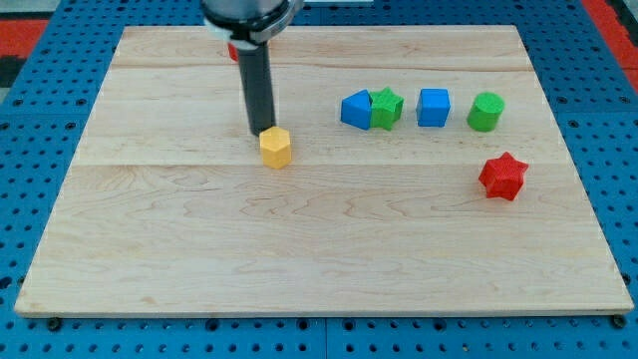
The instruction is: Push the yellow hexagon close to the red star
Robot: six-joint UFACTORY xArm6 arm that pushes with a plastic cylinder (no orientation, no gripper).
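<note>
The yellow hexagon (276, 148) sits left of the board's middle. My tip (260, 133) is at the hexagon's upper left edge, touching or nearly touching it. The red star (502, 176) lies far off toward the view's right, slightly lower than the hexagon. The dark rod rises from the tip to the arm at the view's top.
A row of blocks stands above the line between hexagon and star: a blue block (355, 110) touching a green star (386, 108), a blue cube (433, 107) and a green cylinder (485, 112). A red block (232, 51) is partly hidden behind the rod. The wooden board (319, 249) has blue pegboard around it.
</note>
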